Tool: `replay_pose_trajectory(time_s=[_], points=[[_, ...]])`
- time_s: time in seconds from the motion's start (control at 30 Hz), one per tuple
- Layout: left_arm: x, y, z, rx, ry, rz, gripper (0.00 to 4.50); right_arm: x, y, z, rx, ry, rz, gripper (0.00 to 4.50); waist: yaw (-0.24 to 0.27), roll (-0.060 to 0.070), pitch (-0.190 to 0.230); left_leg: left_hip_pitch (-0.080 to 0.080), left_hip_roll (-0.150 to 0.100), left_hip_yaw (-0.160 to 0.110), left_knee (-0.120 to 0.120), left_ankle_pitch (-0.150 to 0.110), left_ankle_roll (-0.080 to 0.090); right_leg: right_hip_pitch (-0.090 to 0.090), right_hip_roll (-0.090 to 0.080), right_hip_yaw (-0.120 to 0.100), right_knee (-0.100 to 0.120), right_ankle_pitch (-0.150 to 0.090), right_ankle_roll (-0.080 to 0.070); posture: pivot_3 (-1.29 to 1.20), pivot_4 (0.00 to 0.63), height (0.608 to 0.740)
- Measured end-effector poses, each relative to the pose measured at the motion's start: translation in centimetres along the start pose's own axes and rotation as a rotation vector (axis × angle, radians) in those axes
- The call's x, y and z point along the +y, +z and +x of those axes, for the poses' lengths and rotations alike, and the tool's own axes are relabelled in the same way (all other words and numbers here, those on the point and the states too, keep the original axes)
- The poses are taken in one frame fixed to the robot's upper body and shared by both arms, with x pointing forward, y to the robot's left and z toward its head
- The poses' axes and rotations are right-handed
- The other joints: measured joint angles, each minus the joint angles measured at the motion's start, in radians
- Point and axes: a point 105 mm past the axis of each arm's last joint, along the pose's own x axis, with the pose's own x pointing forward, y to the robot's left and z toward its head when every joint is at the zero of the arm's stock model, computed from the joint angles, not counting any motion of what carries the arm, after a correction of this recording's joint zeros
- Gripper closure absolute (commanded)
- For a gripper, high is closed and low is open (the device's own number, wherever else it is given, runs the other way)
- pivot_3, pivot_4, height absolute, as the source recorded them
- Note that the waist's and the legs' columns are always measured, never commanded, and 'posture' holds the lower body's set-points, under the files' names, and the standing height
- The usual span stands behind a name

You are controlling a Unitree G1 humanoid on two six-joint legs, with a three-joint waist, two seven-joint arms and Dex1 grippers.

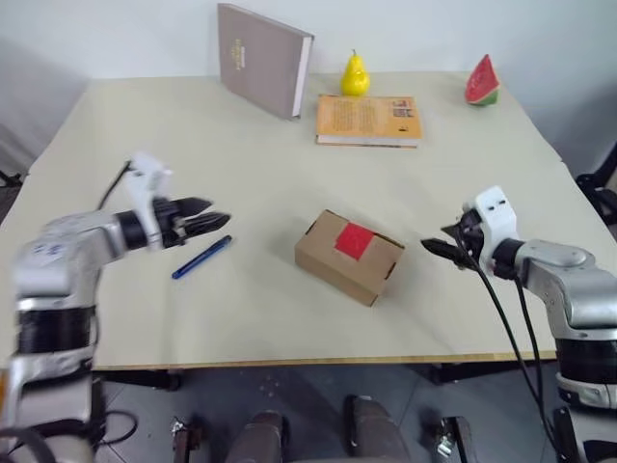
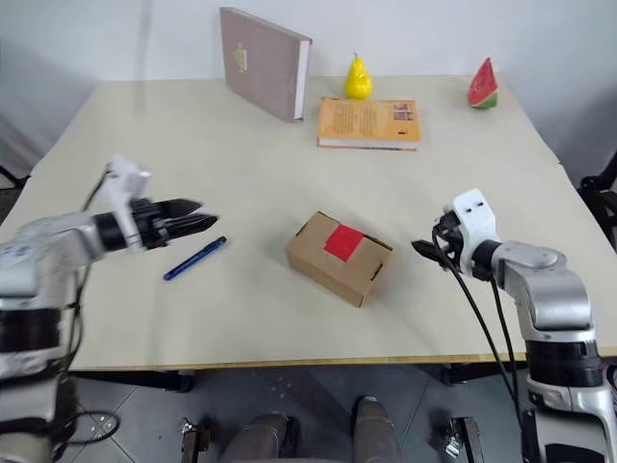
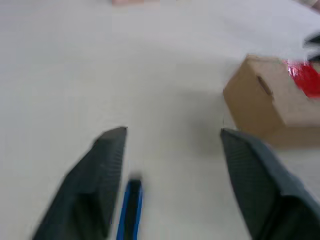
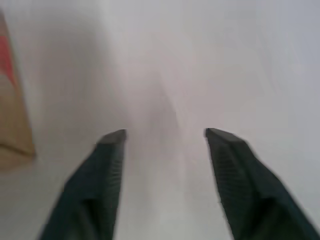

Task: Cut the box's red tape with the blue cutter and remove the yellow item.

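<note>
The box, a small brown carton, lies closed near the middle of the table, with the red tape as a square patch on its top. To its left the blue cutter rests flat on the table. My left gripper hovers open just above and left of the cutter; in the left wrist view the cutter lies below its spread fingers, nothing between them. My right gripper stands open and empty a short way right of the box. The yellow item is at the table's far side.
Along the table's far side a grey-brown hardcover book stands upright, beside a yellow pear, a flat orange book and a watermelon slice. The table's front edge runs just below the box.
</note>
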Motion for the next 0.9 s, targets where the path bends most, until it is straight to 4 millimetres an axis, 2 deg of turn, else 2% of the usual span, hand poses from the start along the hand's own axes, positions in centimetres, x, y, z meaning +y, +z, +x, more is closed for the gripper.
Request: replay_pose_trajectory(time_s=[0.07, 0.13, 0.23, 0.37, 0.43, 0.63, 0.73, 0.83, 0.9], points=[[1.4, -0.7, -2.5, 0.005, 0.084, -0.033, 0.0, -1.2, 1.4, -0.5, -0.072, -0.029, 0.004, 0.08, 0.0, 0.0, 0.0, 0.0, 0.001, -0.001, 0.0, 0.0, 0.0, 0.0, 0.0, -0.001, 0.0, 0.0, 0.0, 0.0, 0.15, 0.74], [2.1, -1.6, -4.7, 0.002, 0.132, -0.054, 0.0, -1.3, 2.7, -0.6, -0.125, -0.015, -0.017, 0.03, 0.001, 0.001, 0.0, 0.001, 0.001, -0.001, 0.0, 0.0, 0.0, 0.001, 0.0, 0.0, -0.002, 0.0, 0.0, 0.0, 0.15, 0.74], [2.6, -2.6, -7.1, -0.041, 0.182, -0.071, 0.0, -0.6, 3.5, -0.5, -0.162, 0.043, -0.044, 0.03, 0.001, 0.001, 0.0, 0.001, 0.001, -0.001, 0.0, 0.0, 0.0, 0.001, 0.0, 0.0, -0.003, 0.0, 0.0, 0.0, 0.15, 0.74], [2.2, -4.7, -10.1, -0.045, 0.215, -0.058, 0.0, 1.3, 4.7, -0.6, -0.215, 0.173, -0.064, 0.03, 0.001, 0.001, 0.0, 0.001, 0.001, -0.001, -0.001, -0.001, 0.0, 0.001, -0.001, 0.0, -0.003, 0.0, 0.0, 0.0, 0.15, 0.74], [1.9, -5.7, -10.9, -0.024, 0.213, -0.05, 0.0, 2.5, 5.3, -1.0, -0.238, 0.252, -0.065, 0.03, 0.002, 0.001, 0.0, 0.001, 0.001, -0.001, -0.001, -0.001, 0.0, 0.001, -0.001, 0.0, -0.004, 0.0, -0.001, 0.0, 0.15, 0.74], [1.4, -6.1, -10.5, -0.057, 0.186, 0.042, 0.0, 5.8, 6.8, -2.8, -0.294, 0.473, -0.099, 0.03, 0.02, 0.001, 0.0, 0.001, 0.001, -0.001, 0.0, -0.002, 0.001, 0.002, -0.001, 0.0, -0.005, 0.0, -0.001, 0.0, 0.15, 0.74], [1.0, -6.6, -9.5, -0.038, 0.145, 0.081, 0.0, 6.5, 6.4, -3.9, -0.276, 0.528, -0.155, 0.03, 0.028, 0.001, 0.0, 0.001, 0.001, -0.001, 0.0, -0.004, 0.002, 0.002, -0.001, 0.0, -0.005, 0.0, -0.001, 0.0, 0.15, 0.74], [1.7, -7.3, -7.6, -0.012, 0.115, 0.109, 0.0, 6.9, 5.0, -4.4, -0.243, 0.563, -0.184, 0.03, 0.033, 0.001, 0.0, 0.001, 0.001, 0.0, 0.001, -0.004, 0.002, 0.002, -0.001, -0.001, -0.005, 0.0, -0.001, 0.0, 0.15, 0.74], [2.5, -7.6, -5.5, 0.004, 0.088, 0.15, 0.0, 7.1, 4.5, -4.2, -0.232, 0.57, -0.203, 0.03, 0.031, 0.001, 0.0, 0.001, 0.001, 0.001, 0.002, -0.004, 0.002, 0.002, -0.001, -0.001, -0.005, 0.0, -0.001, 0.0, 0.15, 0.74]])
